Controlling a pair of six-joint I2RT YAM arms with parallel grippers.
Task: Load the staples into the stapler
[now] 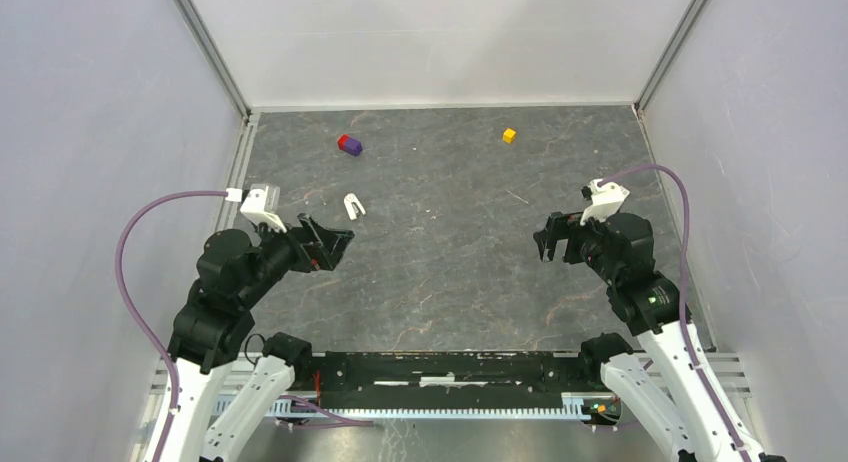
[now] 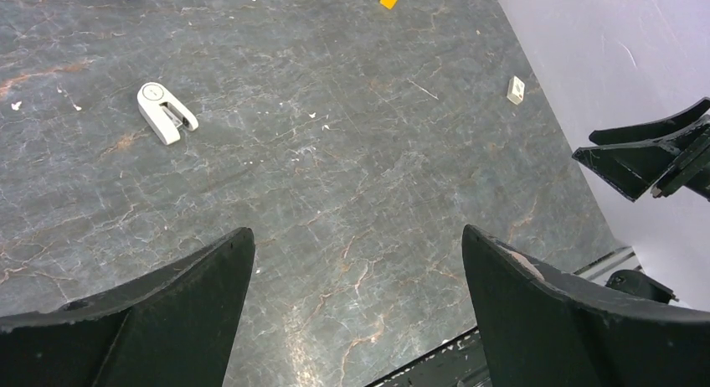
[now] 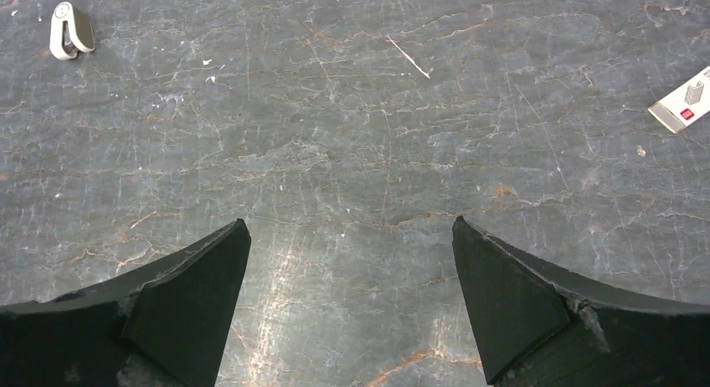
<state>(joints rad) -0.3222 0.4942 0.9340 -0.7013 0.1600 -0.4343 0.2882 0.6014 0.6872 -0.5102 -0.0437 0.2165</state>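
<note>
"Where's the stapler (image 1: 353, 205)?"

"Lying on its side on the grey table (image 1: 450, 282), left of the middle and just beyond my left pincer (image 1: 335, 240). Its two arms are slightly parted, and nothing touches it."

"And your pincers?"

"Both are spread wide and empty, hanging above the table. My right pincer (image 1: 546, 244) is over on the right side, well apart from the stapler."

"Anything else lying about?"

"A white box (image 3: 682, 106) with a red mark sits toward the right edge, near my right pincer. At the far end there are two more things: a yellow cube (image 1: 509, 135) on the right and a red-and-purple block (image 1: 349, 144) on the left."
</note>
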